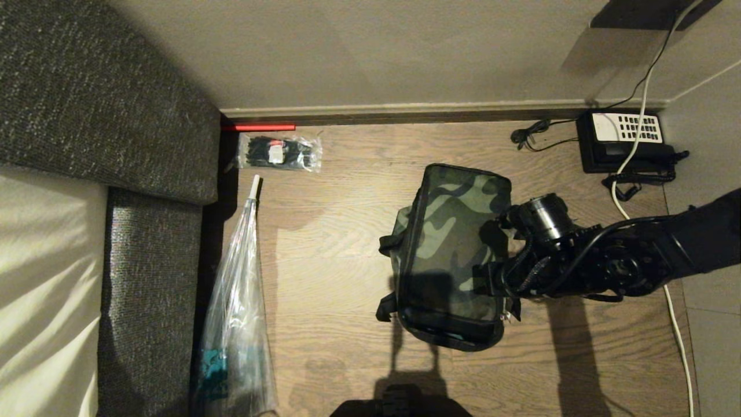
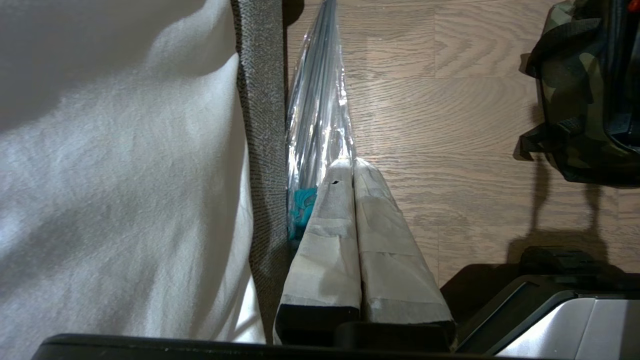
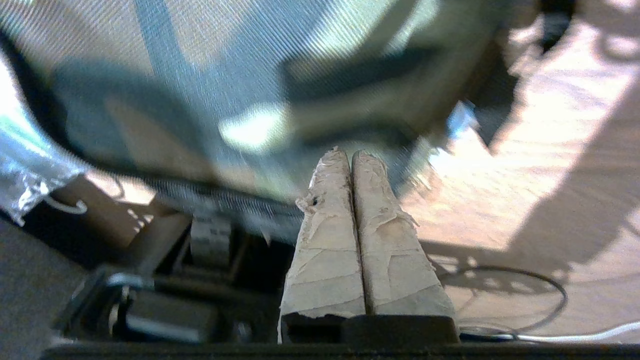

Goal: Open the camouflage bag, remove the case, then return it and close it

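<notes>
The camouflage bag [image 1: 448,243] lies on the wooden floor with its camouflage top panel up and its lid down; it also shows at the edge of the left wrist view [image 2: 585,90]. My right gripper [image 1: 483,277] reaches in from the right, over the bag's right edge near its front corner. In the right wrist view that gripper [image 3: 351,152] is shut with nothing between its taped fingers, close to the bag's fabric [image 3: 225,100] and its zipper line [image 3: 215,200]. My left gripper [image 2: 352,162] is shut and empty, held high beside the bed. The case is out of view.
A black desk telephone [image 1: 625,142] with a white cable [image 1: 674,324] sits at the back right by the wall. A plastic-wrapped umbrella [image 1: 237,313] and a packet of black ties [image 1: 278,152] lie along the grey upholstered bed [image 1: 87,116] on the left.
</notes>
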